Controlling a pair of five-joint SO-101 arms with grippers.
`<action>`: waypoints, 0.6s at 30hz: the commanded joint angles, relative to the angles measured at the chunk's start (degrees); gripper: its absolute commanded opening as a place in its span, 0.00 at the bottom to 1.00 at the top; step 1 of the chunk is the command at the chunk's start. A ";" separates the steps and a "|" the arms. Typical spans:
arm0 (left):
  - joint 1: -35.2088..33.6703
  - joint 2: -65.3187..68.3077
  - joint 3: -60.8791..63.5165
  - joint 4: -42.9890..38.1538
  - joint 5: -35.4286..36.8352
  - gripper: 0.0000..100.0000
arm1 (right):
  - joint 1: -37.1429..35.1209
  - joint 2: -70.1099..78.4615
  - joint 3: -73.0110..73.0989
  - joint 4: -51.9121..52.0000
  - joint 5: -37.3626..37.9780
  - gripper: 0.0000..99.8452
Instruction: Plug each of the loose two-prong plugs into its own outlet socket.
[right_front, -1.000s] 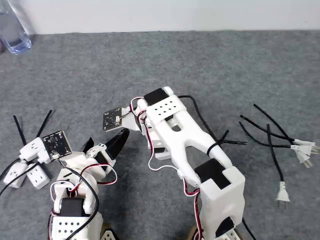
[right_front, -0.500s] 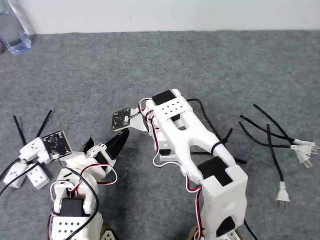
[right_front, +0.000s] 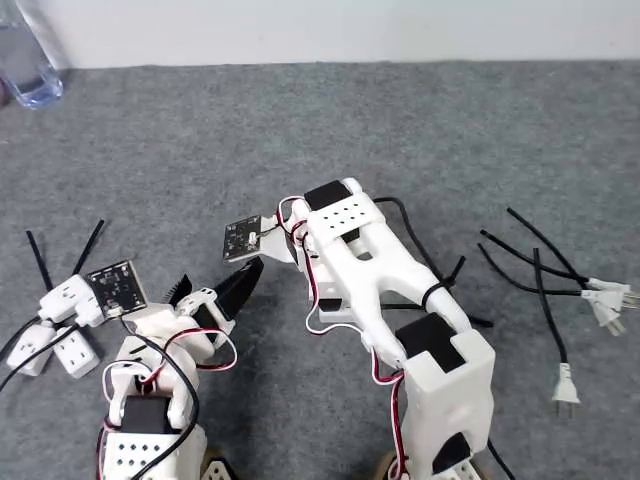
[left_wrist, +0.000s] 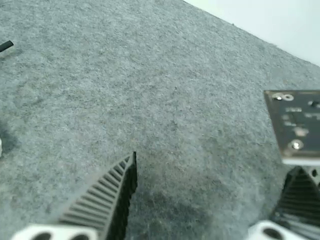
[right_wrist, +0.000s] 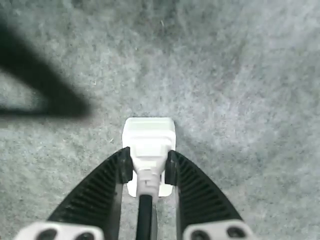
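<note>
Two end effectors are working here, and both are mine. My right end effector (right_wrist: 147, 160) is squeezing a white plug (right_wrist: 149, 137) by its neck, with the black cord running back between the fingers. The plug is sitting at a white socket on the grey bench (right_front: 400, 130), near the middle; I cannot see its prongs. My left end effector (left_wrist: 215, 167) is gaping wide, holding nothing. I am guessing the step is pushing this plug into the socket under it. Next I am needing to open my right end effector and finish seating the plug in that socket. More plugs (right_front: 603, 297) are lying far right. The tiny marks on the board (right_front: 247, 240) are looking too small to read.
</note>
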 joint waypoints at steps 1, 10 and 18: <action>0.35 -0.26 -0.40 0.18 -0.62 0.42 | -0.04 4.88 2.11 -1.54 -0.44 0.01; -0.09 -0.26 -0.40 0.18 -0.62 0.42 | -0.31 -3.30 -1.41 6.99 -0.35 0.25; -0.09 -0.26 -0.40 0.26 -0.62 0.42 | -1.45 -14.20 -1.41 10.59 -0.53 0.27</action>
